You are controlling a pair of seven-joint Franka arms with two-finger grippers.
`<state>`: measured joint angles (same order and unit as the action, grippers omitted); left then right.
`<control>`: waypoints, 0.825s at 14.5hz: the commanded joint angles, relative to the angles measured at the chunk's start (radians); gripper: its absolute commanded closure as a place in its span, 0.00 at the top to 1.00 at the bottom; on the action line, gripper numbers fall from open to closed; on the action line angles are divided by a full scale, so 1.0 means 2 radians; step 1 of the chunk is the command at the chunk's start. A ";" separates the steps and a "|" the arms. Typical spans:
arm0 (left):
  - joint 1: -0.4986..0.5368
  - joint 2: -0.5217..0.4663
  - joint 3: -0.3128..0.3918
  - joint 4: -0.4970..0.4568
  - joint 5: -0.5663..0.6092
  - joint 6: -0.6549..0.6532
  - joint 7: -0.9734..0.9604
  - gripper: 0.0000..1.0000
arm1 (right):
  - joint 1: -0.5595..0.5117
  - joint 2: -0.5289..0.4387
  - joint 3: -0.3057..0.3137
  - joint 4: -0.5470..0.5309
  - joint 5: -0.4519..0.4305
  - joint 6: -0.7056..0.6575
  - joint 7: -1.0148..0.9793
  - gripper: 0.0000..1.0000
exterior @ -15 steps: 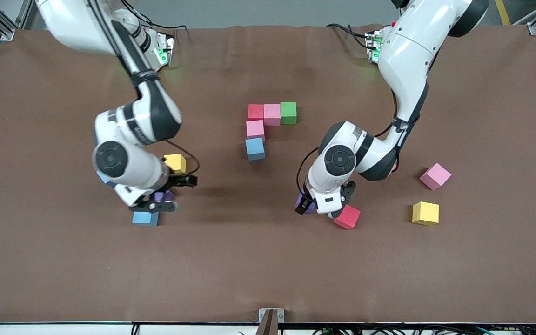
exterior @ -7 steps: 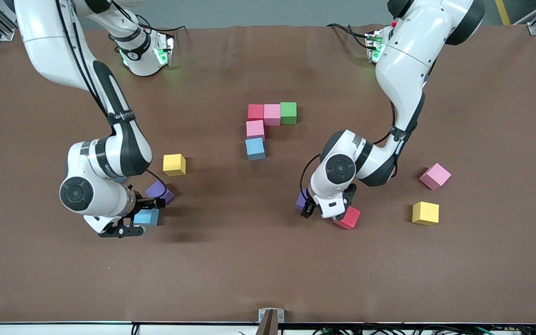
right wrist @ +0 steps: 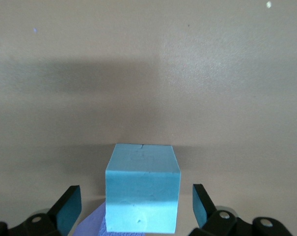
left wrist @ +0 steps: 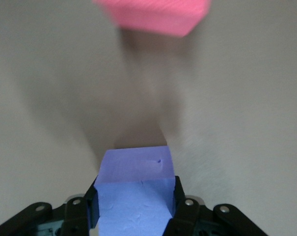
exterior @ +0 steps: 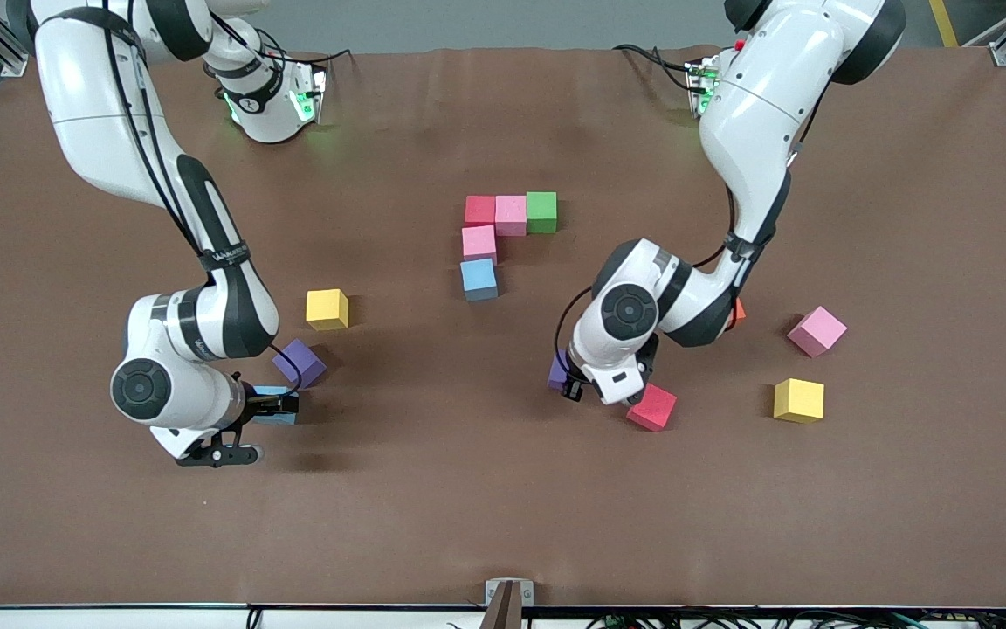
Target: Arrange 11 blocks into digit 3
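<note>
We see a brown table (exterior: 503, 507) that fills the front view, with both arm bases along the top edge of the frame.

Toward the right arm's end, the right gripper (right wrist: 134, 204) is low over the table. Its fingers are spread wide on either side of a light blue block (exterior: 280, 418) and are not touching it. Just beside that block and higher in the frame sits a loose purple block (exterior: 299, 362), turned at an angle. A yellow block (exterior: 327, 308) lies higher again.

In the middle of the frame we find the started figure. A red block (exterior: 479, 210), a pink block (exterior: 510, 214) and a green block (exterior: 541, 211) touch in a row. A second pink block (exterior: 478, 242) sits under the red one, and a second light blue block (exterior: 478, 279) lies just below that, slightly askew.

Toward the left arm's end, the left gripper (left wrist: 136, 196) is low at the table and pinches a second purple block (left wrist: 136, 167) between its pressed fingers. A second red block (exterior: 651, 407) lies just beside it, lower in the frame. A sliver of an orange block (exterior: 737, 310) peeks out from under the left arm. Nearer the table's end, a third pink block (exterior: 816, 331) sits tilted, and a second yellow block (exterior: 798, 399) lies below it.
</note>
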<state>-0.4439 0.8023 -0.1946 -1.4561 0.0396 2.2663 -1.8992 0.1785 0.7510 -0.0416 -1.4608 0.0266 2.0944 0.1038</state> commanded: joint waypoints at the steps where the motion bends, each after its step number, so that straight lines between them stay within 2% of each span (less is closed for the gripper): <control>1: -0.041 -0.055 0.005 -0.063 0.010 -0.015 -0.125 0.19 | -0.008 0.012 0.009 0.004 -0.006 -0.002 -0.003 1.00; 4: -0.053 -0.130 0.002 -0.157 0.009 -0.001 -0.161 0.17 | -0.008 0.016 0.010 -0.002 -0.005 0.000 -0.004 1.00; 5: -0.053 -0.152 -0.007 -0.192 0.009 0.022 -0.178 0.17 | -0.008 0.016 0.010 -0.003 -0.005 0.000 -0.004 1.00; 6: -0.053 -0.173 -0.018 -0.233 0.009 0.058 -0.207 0.17 | -0.008 0.016 0.010 -0.004 -0.006 0.000 -0.011 0.93; 8: -0.054 -0.199 -0.023 -0.281 0.009 0.086 -0.224 0.17 | -0.009 0.018 0.010 -0.004 -0.005 0.000 -0.029 0.69; 10: -0.060 -0.192 -0.029 -0.284 0.009 0.087 -0.245 0.17 | -0.009 0.017 0.011 -0.004 -0.005 -0.002 -0.030 0.44; 11: -0.067 -0.185 -0.028 -0.283 0.009 0.099 -0.262 0.17 | -0.009 0.016 0.012 -0.001 -0.005 -0.005 -0.030 0.36; 12: -0.067 -0.179 -0.028 -0.283 0.009 0.108 -0.283 0.17 | -0.008 0.015 0.013 0.001 -0.005 -0.006 -0.030 0.34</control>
<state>-0.5710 0.4404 -0.2502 -2.0000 0.0451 2.4360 -2.3954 0.1781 0.7915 -0.0371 -1.4593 0.0266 2.0925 0.0561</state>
